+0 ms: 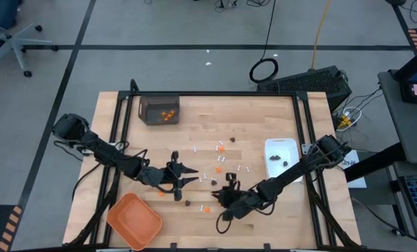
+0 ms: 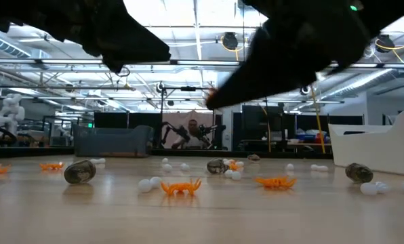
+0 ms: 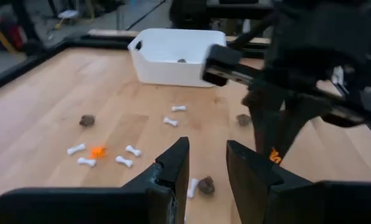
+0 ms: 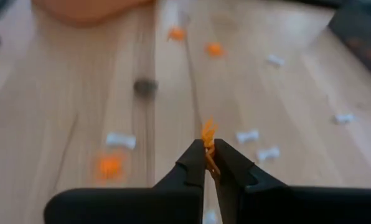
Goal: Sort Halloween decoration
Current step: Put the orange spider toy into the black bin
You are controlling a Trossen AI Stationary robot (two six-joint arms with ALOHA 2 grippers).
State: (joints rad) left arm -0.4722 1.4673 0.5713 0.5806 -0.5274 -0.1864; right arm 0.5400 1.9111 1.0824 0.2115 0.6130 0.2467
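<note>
Halloween decoration pieces scatter mid-worktop; I see my right gripper (image 4: 209,157) pinching an orange bit (image 4: 208,134) lower centre, left gripper (image 3: 207,163) empty, narrowly parted, beside it.

Light wooden table (image 1: 257,112), small white, orange and dark bits scattered mid-table. Dark bin (image 1: 159,109) with orange bits far left, white rectangular dish (image 1: 281,158) with dark bits right, orange tray (image 1: 133,220) near-left corner. Left gripper (image 1: 187,176) and right gripper (image 1: 221,220) over the scatter.
</note>
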